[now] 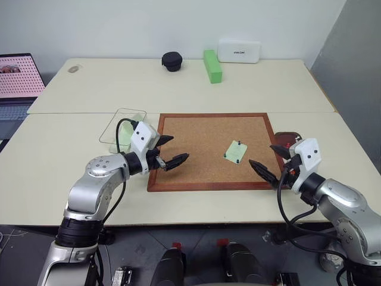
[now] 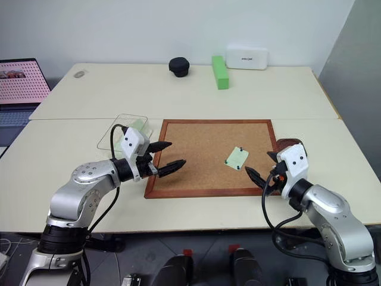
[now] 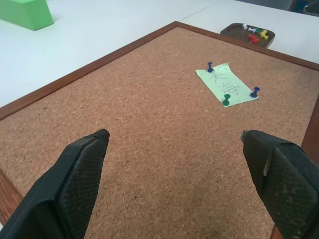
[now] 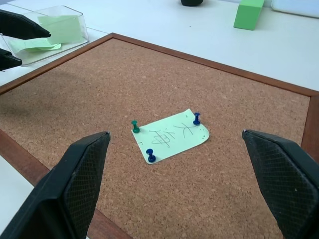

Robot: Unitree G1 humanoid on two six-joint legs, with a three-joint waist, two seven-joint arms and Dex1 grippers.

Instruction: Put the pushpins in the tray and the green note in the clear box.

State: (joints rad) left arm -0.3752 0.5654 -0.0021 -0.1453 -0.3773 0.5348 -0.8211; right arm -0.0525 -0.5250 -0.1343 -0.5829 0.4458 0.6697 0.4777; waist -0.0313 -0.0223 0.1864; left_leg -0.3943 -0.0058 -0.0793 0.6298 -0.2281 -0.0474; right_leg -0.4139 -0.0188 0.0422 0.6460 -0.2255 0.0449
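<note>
On the corkboard (image 1: 212, 150), seen from the head, the green note (image 1: 236, 151) lies just ahead and inboard of the right claw (image 1: 275, 161), well apart from the left claw (image 1: 168, 151); both claws gape wide, empty. The right arm looks nearer. The clear box (image 1: 122, 126) sits just beyond the left claw, the tray (image 1: 288, 139) beside the right.

From the left wrist, the note lies far ahead, the tray beyond it.

From the right wrist, three pushpins (image 4: 135, 125) pin the note straight ahead between the fingers (image 4: 79, 174), its long axis running slantwise across the claw's line.
</note>
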